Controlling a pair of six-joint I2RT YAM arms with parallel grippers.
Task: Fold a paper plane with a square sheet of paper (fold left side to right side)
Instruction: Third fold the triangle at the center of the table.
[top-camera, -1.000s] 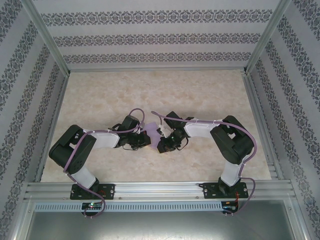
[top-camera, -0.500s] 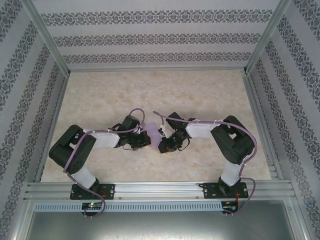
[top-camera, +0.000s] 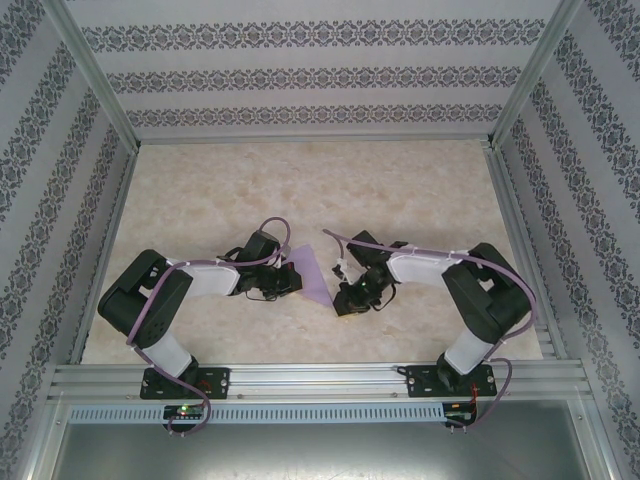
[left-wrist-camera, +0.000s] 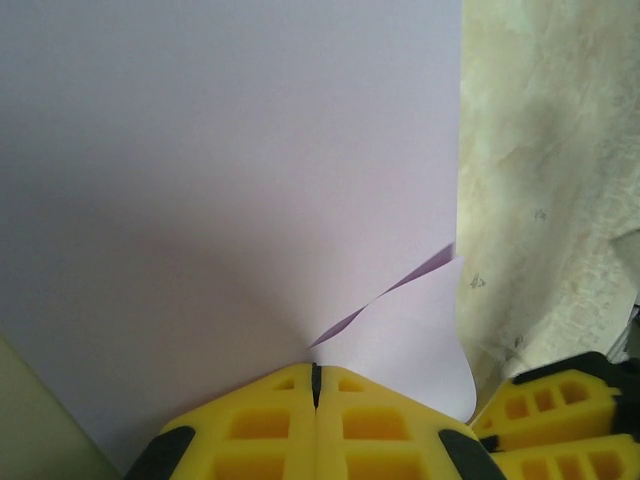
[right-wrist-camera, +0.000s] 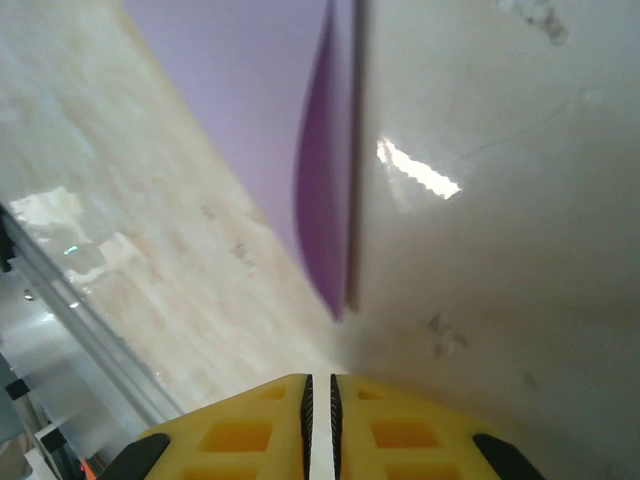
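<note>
The lilac sheet of paper (top-camera: 314, 279) lies folded into a narrow pointed shape on the table between the two arms. My left gripper (top-camera: 292, 281) is shut on its left edge. In the left wrist view the paper (left-wrist-camera: 230, 170) spreads out from the pinched jaws (left-wrist-camera: 315, 376), with a loose flap (left-wrist-camera: 420, 330) curling up at the right. My right gripper (top-camera: 345, 300) sits just right of the paper's near tip, apart from it. Its jaws (right-wrist-camera: 320, 395) stand nearly together with nothing between them, and the paper's tip (right-wrist-camera: 325, 200) lies ahead on the table.
The marble-patterned tabletop (top-camera: 400, 190) is walled by patterned panels and aluminium rails. A rail (top-camera: 320, 378) runs along the near edge by the arm bases. Yellow fingers of the other gripper (left-wrist-camera: 565, 410) show low right in the left wrist view.
My right gripper has drawn back to the right and slightly nearer, off the paper. The paper's pointed lower part is now uncovered. The left gripper has held still.
</note>
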